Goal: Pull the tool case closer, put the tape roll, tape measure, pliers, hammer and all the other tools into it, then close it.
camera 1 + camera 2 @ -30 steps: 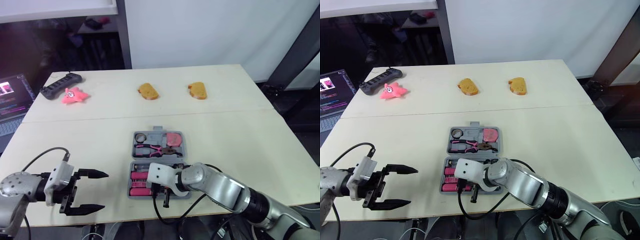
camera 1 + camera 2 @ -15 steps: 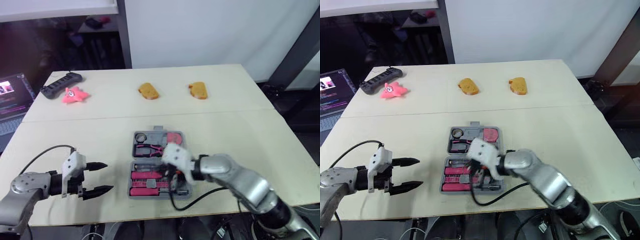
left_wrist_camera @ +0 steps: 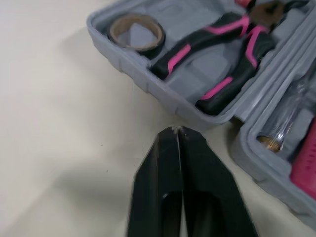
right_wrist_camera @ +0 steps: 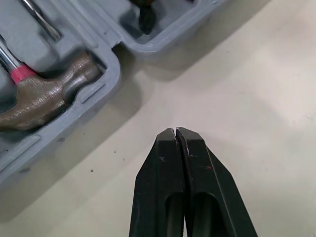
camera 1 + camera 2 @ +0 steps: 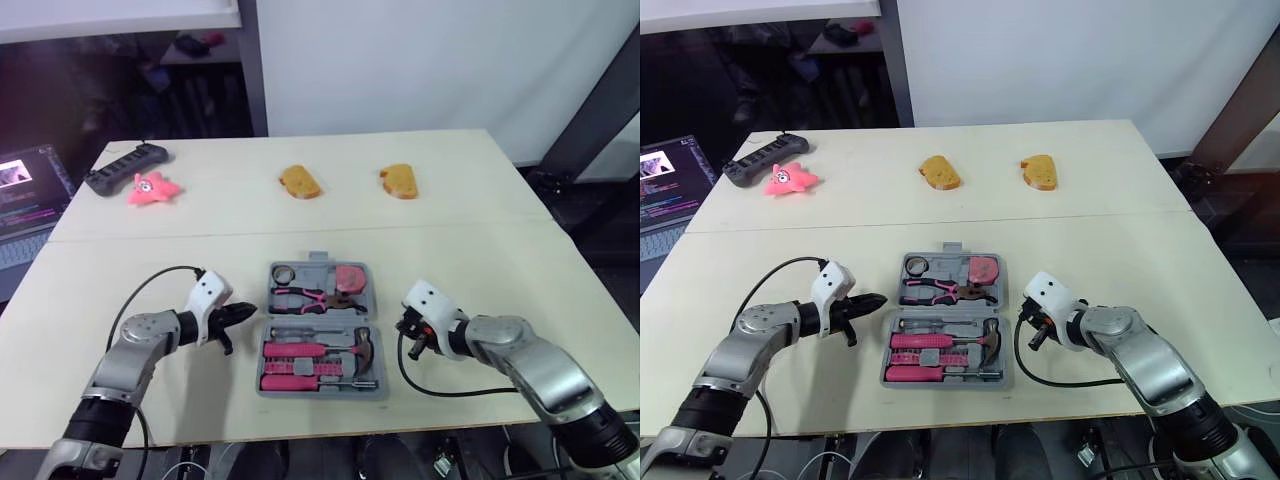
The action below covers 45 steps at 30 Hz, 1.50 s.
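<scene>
Case [image 5: 322,391] lies open, flat, at near middle of table. Tape roll [image 5: 282,273], pliers [image 5: 305,298], tape measure [image 5: 350,278] in far half; hammer [image 5: 358,345] in near half.

Loading looks done; pulling the open case closer is the step in hand.

Left gripper [image 3: 177,129]: fingers pressed together, just beside case's left edge. Right gripper [image 4: 175,131]: pressed together too, just off right edge.

Next: press on case's two sides and pull it, still open, toward near edge.

Vs 1 s ago: left claw was spread, well left of case; right arm lay across near half.

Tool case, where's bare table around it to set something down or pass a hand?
Bare: the band between the tool case and the two bread pieces, and the table to the right of the right gripper. Crowded: both flanks of the case, where the left gripper and right gripper, fingers shut, sit close to its walls.
</scene>
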{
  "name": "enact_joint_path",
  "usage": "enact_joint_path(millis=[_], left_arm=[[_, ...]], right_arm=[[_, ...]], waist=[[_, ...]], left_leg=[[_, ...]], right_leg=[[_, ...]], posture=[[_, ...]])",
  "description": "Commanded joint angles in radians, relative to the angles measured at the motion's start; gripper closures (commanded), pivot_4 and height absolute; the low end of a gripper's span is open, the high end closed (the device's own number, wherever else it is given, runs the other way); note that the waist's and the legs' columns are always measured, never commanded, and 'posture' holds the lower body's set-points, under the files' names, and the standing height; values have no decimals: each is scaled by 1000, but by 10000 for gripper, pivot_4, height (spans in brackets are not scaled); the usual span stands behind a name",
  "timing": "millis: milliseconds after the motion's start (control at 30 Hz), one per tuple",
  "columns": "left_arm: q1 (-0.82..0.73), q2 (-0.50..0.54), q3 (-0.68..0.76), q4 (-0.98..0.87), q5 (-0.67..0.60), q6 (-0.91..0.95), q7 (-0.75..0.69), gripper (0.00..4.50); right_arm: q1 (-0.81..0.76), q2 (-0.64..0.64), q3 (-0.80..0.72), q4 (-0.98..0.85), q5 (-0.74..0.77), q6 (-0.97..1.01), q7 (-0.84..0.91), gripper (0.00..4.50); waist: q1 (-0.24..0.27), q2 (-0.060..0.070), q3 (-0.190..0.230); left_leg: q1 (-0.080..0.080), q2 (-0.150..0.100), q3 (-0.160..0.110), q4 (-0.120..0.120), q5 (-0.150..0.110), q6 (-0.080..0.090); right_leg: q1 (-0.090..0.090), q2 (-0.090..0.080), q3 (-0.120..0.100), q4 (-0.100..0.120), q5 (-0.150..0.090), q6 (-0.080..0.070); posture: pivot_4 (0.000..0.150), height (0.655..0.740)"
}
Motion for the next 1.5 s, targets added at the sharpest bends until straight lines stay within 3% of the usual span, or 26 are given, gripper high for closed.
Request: enact_joint_path(millis=[33,267,600,1033,1500], left_arm=[[-26,2,-65,42,58,-23,-30,44432],[-35,-44,-124,31,71,-26,-77,44432],[2,-61,-195,-29,117,-56,-120,44432],[164,25,-160,-148,100,-40,-145,44432],[198,33,-148,-164,95,-34,-135,44432]], right_arm=[[-38,30,69,32,-40,22,-6,45000],[-141,145,165,116,-77,66,5,45000],[-182,167,238,-11,-46,150,69,45000],[-123,163,264,-197,-11,307,49,45000],[-114,174,262,-179,-37,305,23,45000]], waist=[[3,0,0],[0,-2,-5],[3,-2,-6],[-1,1,-9],[-4,3,-13]], left_leg=[[0,0,0,0,0,0],[3,0,-2,1,0,0],[2,0,-3,1,0,0],[3,0,-3,-4,0,0],[4,0,-3,-6,0,0]], right_leg=[[0,0,0,0,0,0],[4,0,-1,-1,0,0],[3,-1,-1,-1,0,0],[1,-1,0,-2,0,0],[1,-1,0,-2,-1,0]], posture=[[1500,7400],[1500,7400],[1500,7400],[1500,7400],[1500,7400]])
